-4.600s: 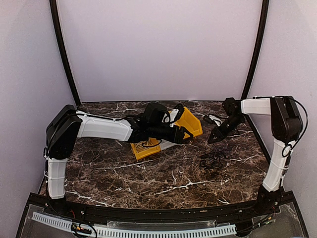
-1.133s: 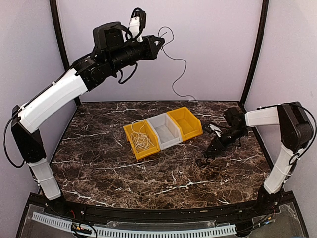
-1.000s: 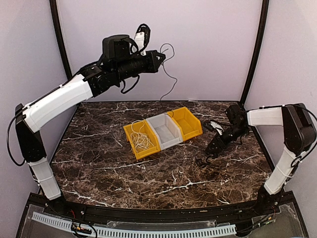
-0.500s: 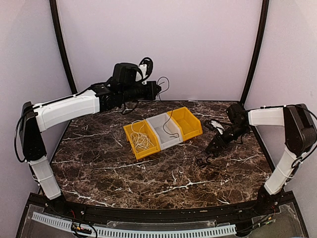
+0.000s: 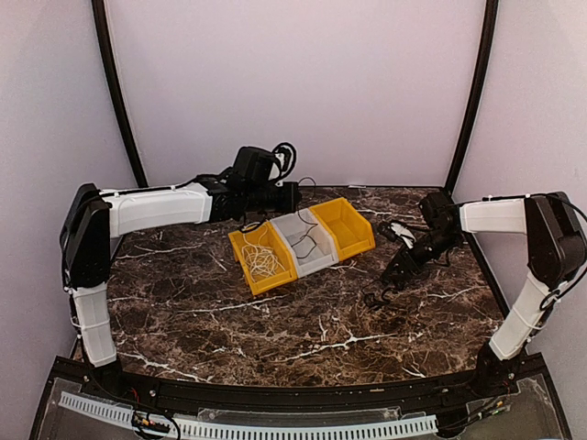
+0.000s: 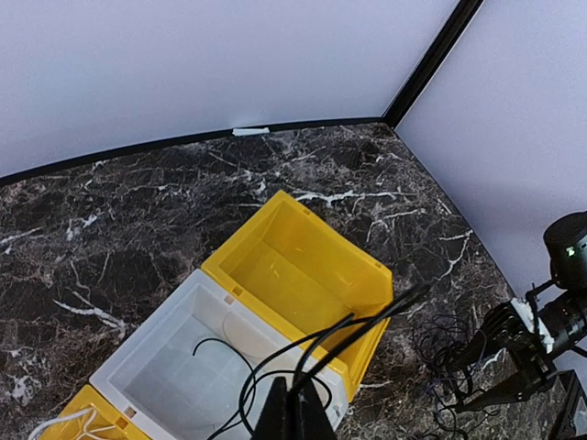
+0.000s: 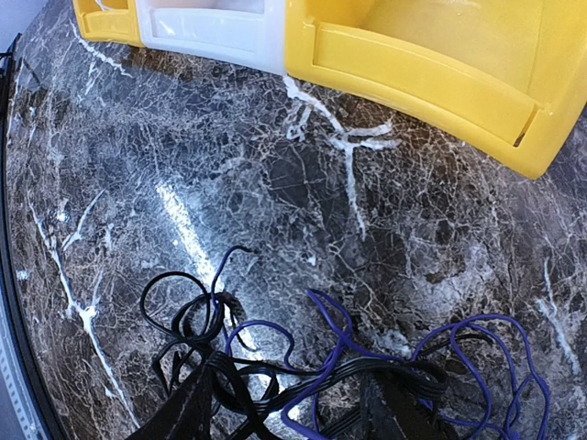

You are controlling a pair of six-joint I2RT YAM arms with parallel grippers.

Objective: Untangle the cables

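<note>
Pinching a thin black cable (image 6: 367, 316), left gripper (image 6: 295, 408) hovered over a glossy white bin (image 6: 174, 367).
Right gripper (image 7: 284, 408) gaped astride looped cords (image 7: 385, 365).

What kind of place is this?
Most likely a robot test booth in a lab: a left arm and a right arm mounted at a marble-patterned table, plain walls closing it in, and a row of plastic bins.
</note>
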